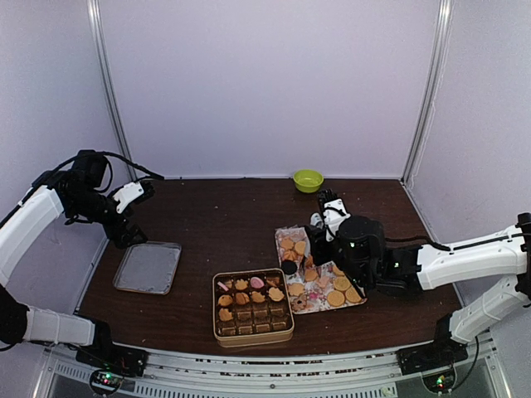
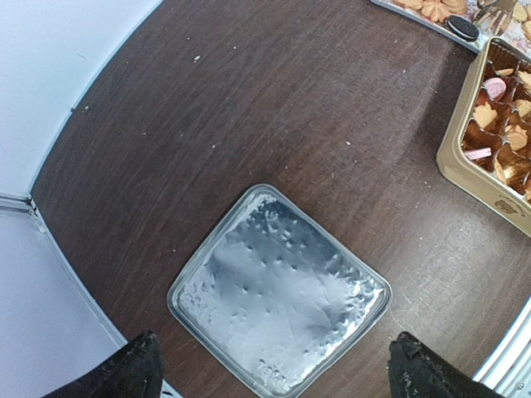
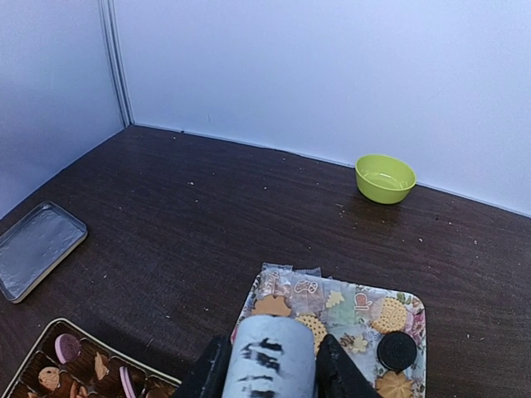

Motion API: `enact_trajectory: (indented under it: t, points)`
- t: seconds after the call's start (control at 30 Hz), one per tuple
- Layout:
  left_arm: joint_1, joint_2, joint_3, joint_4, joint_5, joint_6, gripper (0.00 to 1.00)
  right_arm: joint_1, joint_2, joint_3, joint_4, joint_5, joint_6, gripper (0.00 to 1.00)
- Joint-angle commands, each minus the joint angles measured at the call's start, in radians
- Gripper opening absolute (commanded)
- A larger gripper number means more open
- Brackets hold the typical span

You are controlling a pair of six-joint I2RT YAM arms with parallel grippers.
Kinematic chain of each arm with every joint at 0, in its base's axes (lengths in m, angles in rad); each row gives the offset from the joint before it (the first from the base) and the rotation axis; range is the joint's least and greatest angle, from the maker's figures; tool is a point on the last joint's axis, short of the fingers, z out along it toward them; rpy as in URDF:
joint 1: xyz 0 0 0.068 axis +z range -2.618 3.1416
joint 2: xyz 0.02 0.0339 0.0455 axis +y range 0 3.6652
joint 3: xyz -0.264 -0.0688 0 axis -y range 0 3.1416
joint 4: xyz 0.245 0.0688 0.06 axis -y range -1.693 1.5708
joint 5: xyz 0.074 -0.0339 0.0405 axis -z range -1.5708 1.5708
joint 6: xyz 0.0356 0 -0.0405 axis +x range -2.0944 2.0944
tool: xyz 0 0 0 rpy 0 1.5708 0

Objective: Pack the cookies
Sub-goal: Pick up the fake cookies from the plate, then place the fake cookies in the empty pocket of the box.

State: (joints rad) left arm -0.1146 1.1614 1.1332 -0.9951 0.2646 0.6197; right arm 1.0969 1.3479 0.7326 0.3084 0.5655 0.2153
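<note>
The cookies (image 1: 336, 296) lie loose on a floral tray (image 1: 280, 240); more of them sit in the paper-cup compartments of a gold tin (image 1: 253, 338). In the right wrist view, round tan cookies (image 3: 388, 315) and a black one (image 3: 397, 351) rest on the tray (image 3: 417, 307). My right gripper (image 1: 326, 217) hangs over this tray, shut (image 3: 272, 358) on a pale grey cylinder (image 3: 270, 348) with black marks. My left gripper (image 1: 126, 225) is raised above a silver lid (image 1: 148, 267). It is wide open (image 2: 274, 369), with nothing between its fingers.
The silver lid (image 2: 278, 290) lies flat at the table's left. The gold tin (image 2: 473, 178) stands right of it near the front edge. A green bowl (image 1: 308, 180) stands by the back wall. White walls close in the back and both sides.
</note>
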Motion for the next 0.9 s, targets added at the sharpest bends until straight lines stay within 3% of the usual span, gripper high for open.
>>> enact_trajectory:
  t: [0.0, 0.17, 0.43, 0.67, 0.87]
  points:
    - [0.004, -0.015, 0.016, 0.032, 0.003, 0.005, 0.97, 0.001, 0.024, 0.001, -0.018, 0.01, 0.018, 0.33]
    - [0.005, -0.015, 0.016, 0.032, 0.004, 0.006, 0.97, 0.001, 0.028, 0.004, 0.0, 0.004, 0.013, 0.24]
    - [0.006, -0.011, 0.017, 0.032, -0.001, 0.004, 0.97, 0.03, -0.08, 0.069, -0.069, 0.012, -0.081, 0.21]
    - [0.005, -0.011, 0.008, 0.032, -0.006, 0.003, 0.97, 0.184, -0.106, 0.189, -0.147, 0.004, -0.137, 0.21]
    - [0.004, -0.012, 0.002, 0.032, -0.004, 0.003, 0.97, 0.317, 0.009, 0.307, -0.135, -0.088, -0.126, 0.22]
